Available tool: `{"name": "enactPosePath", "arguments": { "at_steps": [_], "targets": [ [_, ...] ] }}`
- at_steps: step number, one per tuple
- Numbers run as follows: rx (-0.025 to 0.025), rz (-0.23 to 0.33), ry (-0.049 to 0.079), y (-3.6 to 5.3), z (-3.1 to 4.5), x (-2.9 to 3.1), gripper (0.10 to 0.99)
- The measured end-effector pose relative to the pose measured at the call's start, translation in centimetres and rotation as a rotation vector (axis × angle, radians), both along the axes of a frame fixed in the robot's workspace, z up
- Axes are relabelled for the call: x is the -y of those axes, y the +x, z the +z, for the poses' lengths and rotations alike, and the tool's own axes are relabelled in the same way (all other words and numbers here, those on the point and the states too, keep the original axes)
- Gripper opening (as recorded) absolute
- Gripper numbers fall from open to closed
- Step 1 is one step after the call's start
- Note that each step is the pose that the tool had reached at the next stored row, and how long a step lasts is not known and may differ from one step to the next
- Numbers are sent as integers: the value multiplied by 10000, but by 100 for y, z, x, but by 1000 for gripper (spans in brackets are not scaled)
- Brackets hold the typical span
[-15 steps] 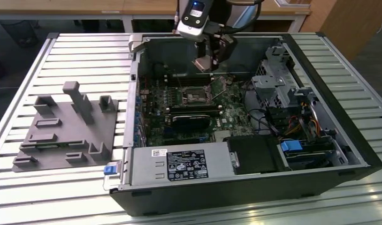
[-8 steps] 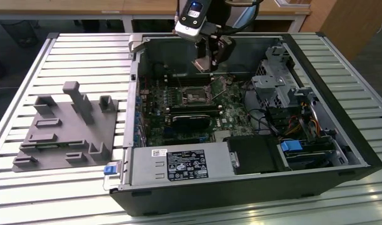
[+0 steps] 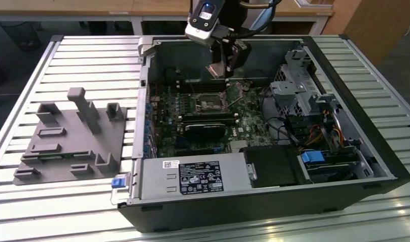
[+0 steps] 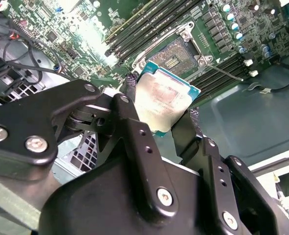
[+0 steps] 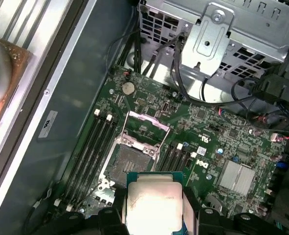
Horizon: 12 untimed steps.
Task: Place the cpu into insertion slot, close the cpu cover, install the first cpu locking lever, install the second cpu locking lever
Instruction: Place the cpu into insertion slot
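Silvery-tan chip: the cpu [image 4: 166,100] sits between the two black fingers [image 4: 129,93], metal top toward both wrist cameras, with a green edge around it.
Gripper: the gripper [image 3: 222,70] is closed only to the width of the chip, one finger on each opposite edge. It hangs inside the open computer case [image 3: 386,166].
Insertion slot: the insertion slot [image 5: 129,164] lies on the green board just beyond the fingertips, apart from the chip. Its dark contact field is uncovered.
Cpu cover: the cpu cover [image 5: 144,119] stands raised at the side of the slot farthest from the hand.
Memory slots: the long black memory slots [image 5: 93,147] run along two sides of the slot.
Grey fixture: the grey fixture [image 3: 70,136] rests on the slatted table [image 3: 70,55], well apart from the hand and outside the case.
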<state>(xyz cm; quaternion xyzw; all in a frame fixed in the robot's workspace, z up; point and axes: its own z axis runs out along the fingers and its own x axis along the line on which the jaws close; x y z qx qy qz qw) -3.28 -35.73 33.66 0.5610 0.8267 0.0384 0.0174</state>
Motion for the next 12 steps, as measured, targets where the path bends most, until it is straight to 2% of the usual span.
{"name": "enactPosePath", "arguments": {
  "at_steps": [12],
  "targets": [
    [0, -614, 0, -2, -39, 0, 541]
  ]
}}
